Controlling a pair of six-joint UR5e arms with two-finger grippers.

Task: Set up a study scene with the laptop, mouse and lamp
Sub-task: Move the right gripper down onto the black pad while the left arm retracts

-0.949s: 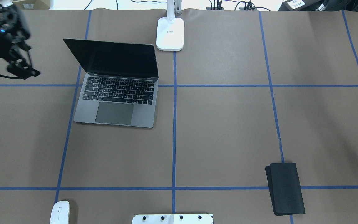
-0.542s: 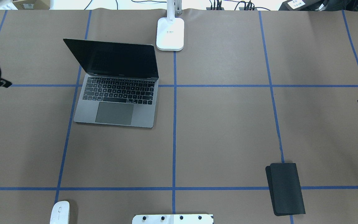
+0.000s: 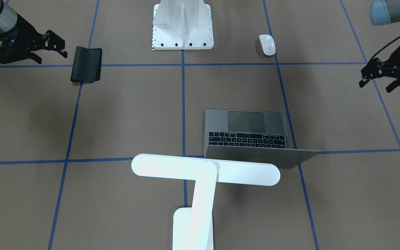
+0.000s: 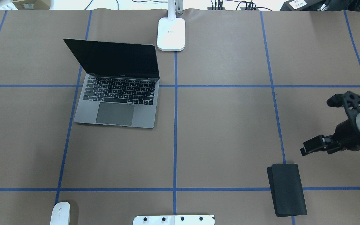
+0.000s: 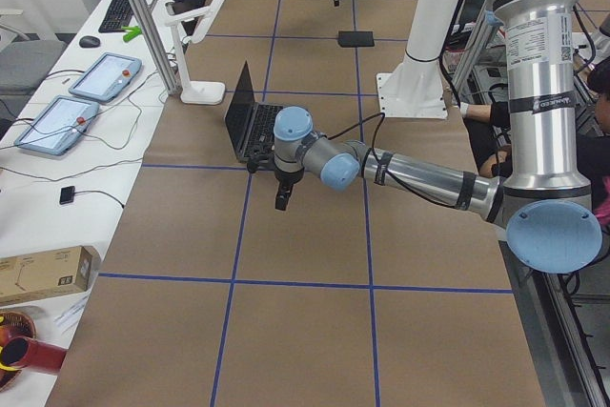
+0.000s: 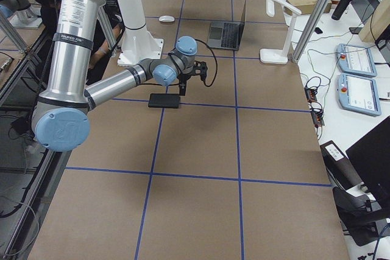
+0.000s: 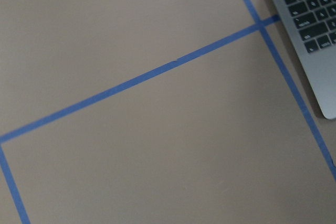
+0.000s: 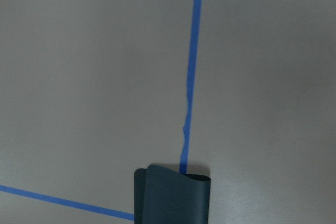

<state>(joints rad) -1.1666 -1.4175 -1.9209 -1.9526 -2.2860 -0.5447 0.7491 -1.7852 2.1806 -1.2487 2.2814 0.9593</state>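
The space-grey laptop (image 4: pixel 117 90) stands open on the left half of the table, its screen dark; it also shows in the front view (image 3: pixel 248 133). The white mouse (image 4: pixel 60 213) lies at the near left edge, close to the robot base. The white T-shaped lamp (image 3: pixel 205 169) stands at the far middle, its base (image 4: pixel 171 33) just right of the laptop lid. My left gripper (image 3: pixel 375 86) is open and empty, hovering left of the laptop. My right gripper (image 4: pixel 319 126) is open and empty, just above and right of the mouse pad.
A black folded mouse pad (image 4: pixel 287 189) lies at the near right and shows at the bottom of the right wrist view (image 8: pixel 173 195). The white mounting pedestal (image 4: pixel 173 219) sits at the near middle edge. Blue tape lines grid the brown table.
My left gripper has drawn back leftward and nearer, almost out of the overhead view. My right gripper has come in from the right edge toward the mouse pad.
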